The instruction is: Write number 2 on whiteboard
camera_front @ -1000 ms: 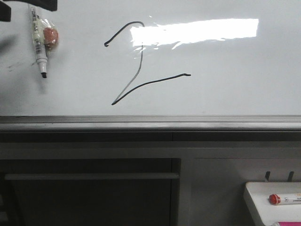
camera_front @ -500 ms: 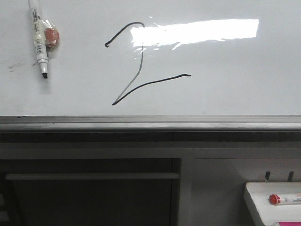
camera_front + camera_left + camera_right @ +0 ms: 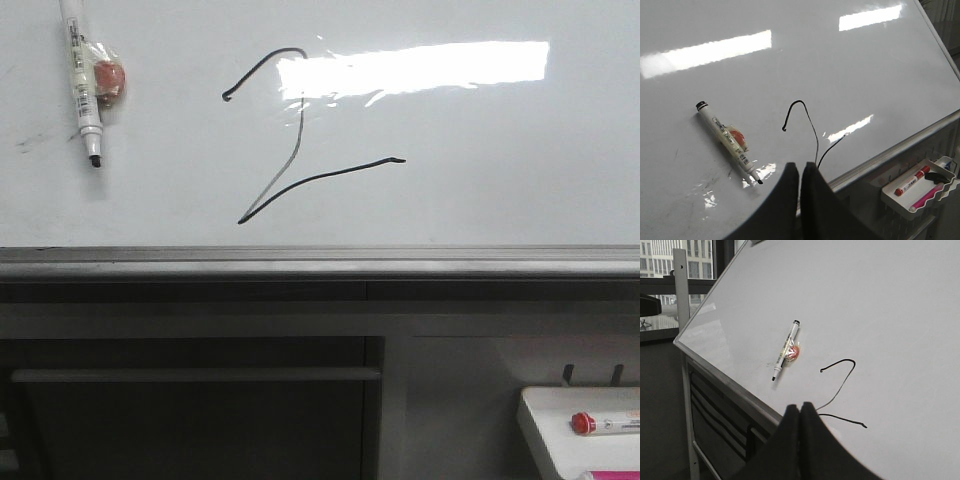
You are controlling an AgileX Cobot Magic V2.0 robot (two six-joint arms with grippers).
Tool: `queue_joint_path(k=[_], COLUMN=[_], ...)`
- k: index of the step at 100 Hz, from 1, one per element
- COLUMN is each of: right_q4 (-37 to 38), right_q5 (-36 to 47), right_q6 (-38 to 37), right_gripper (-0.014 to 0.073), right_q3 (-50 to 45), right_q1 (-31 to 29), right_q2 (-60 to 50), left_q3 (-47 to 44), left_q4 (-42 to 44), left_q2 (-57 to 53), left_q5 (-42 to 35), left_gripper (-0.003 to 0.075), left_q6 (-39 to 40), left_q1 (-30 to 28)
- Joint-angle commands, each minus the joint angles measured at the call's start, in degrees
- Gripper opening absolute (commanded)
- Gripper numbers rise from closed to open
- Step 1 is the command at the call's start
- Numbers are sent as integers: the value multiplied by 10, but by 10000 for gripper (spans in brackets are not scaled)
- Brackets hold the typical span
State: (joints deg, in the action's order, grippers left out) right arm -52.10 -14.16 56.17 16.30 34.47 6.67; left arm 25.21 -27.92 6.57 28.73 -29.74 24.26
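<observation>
The number 2 [image 3: 320, 178] is drawn in thin black line on the whiteboard [image 3: 500, 150], left of the glare. It also shows in the left wrist view [image 3: 796, 102] and the right wrist view [image 3: 839, 362]. A white black-tipped marker [image 3: 80, 90] with a red-orange blob beside it rests on the board at upper left, with no gripper on it. My left gripper [image 3: 800, 167] is shut and empty, back from the board. My right gripper [image 3: 800, 407] is shut and empty, back from the board. Neither gripper shows in the front view.
A grey metal rail [image 3: 320, 258] runs along the board's lower edge, with a dark cabinet below it. A small white tray [image 3: 545, 405] at lower right holds a red-capped marker [image 3: 600, 422]. The left wrist view also shows a pink marker [image 3: 927, 196] in it.
The dark shapes at the front view's top left corner have gone out of view. The marker on the board has not moved. The drawn figure is unchanged.
</observation>
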Motion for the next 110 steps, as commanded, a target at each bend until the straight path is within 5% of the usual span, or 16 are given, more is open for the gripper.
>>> queue_joint_path(k=[1, 75, 110], right_q4=[-12, -12, -12], right_q5=[35, 30, 31], right_q6=[3, 3, 3], right_gripper=[-71, -71, -71], right_q3=[-1, -6, -6], right_q1=[-2, -2, -2], right_q2=[-16, -21, -21], left_q3=[11, 7, -19], left_q4=[-14, -14, 77], left_q2=[3, 3, -86], left_q5=[-38, -39, -74], left_gripper=[-20, -20, -20], left_q6=[4, 4, 6], left_q1=[-1, -1, -68])
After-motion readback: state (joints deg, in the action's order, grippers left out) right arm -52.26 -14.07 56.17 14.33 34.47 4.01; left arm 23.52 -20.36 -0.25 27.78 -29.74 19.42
